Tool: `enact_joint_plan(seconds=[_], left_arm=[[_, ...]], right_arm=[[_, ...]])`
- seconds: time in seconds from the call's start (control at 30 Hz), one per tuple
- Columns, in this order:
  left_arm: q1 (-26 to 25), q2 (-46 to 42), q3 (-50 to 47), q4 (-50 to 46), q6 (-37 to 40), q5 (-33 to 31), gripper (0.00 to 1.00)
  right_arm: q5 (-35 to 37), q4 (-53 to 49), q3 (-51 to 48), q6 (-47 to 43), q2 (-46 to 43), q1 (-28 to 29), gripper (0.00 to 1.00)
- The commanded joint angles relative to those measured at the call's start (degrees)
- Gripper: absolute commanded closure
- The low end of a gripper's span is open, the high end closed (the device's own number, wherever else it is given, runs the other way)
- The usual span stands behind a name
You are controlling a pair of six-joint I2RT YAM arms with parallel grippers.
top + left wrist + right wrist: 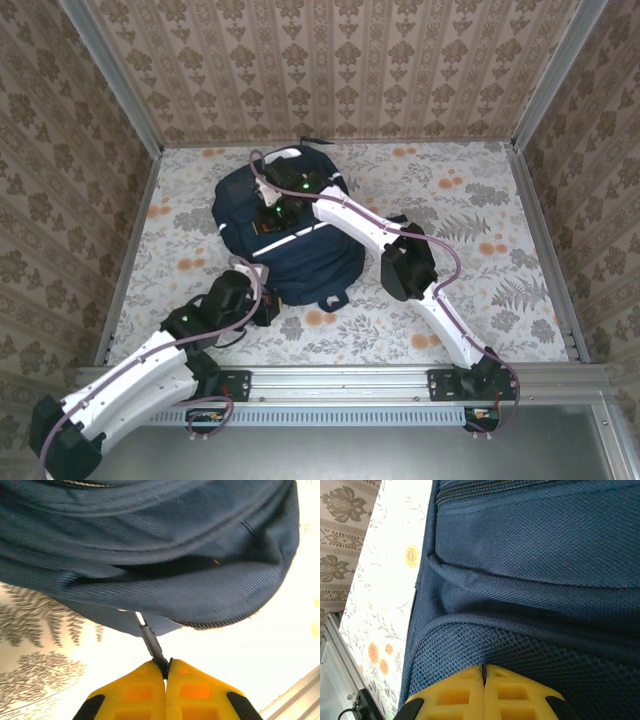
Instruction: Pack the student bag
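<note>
The student bag [310, 262], navy blue with a white stripe, lies in the middle of the table. My left gripper [267, 309] sits at the bag's near-left edge. In the left wrist view its yellow fingers [145, 690] are shut on a thin dark zipper pull [151, 645] that runs up to the bag's [150, 540] lower seam. My right arm reaches over the bag, and its gripper [272, 212] rests on the bag's top part. In the right wrist view the right gripper [483, 669] is shut, pinching the bag's blue mesh fabric [470, 645], which puckers toward the tips.
A floral cloth [470, 230] covers the table. Wallpapered walls [330, 60] with metal corner posts close in the left, back and right sides. A metal rail [340, 383] carrying both arm bases runs along the near edge.
</note>
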Motion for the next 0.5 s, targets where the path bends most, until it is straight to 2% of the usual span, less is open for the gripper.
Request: enact_joint_plan(seconds=[0.0, 0.1, 0.17, 0.23, 0.33, 0.47], left_arm=[[-4.48, 3.59, 4.8, 6.04, 2.38, 2.83, 1.0], [-5.61, 5.95, 6.09, 5.21, 2.47, 0.41, 1.0], [-5.19, 4.69, 5.31, 4.97, 1.67, -1.49, 1.0], [-4.05, 2.51, 4.09, 4.65, 0.92, -1.77, 1.0], [-2.48, -0.33, 2.46, 3.27, 0.22, -1.56, 1.0], [-1.5, -3.12, 0.94, 1.92, -0.31, -1.28, 1.0]], right_arm=[[5.1, 3.64, -1.87, 1.24, 4.16, -0.24, 1.0], [5.75, 4.17, -4.39, 0.61, 1.65, -0.38, 0.99], [6.69, 7.68, -10.71, 0.25, -3.81, -1.07, 0.76], [6.73, 12.65, -18.8, 0.05, -10.81, -2.65, 0.61], [5.15, 18.23, -27.36, 0.82, -17.89, -7.05, 0.47], [5.47, 17.41, -30.36, 2.71, -18.12, -14.01, 0.36]])
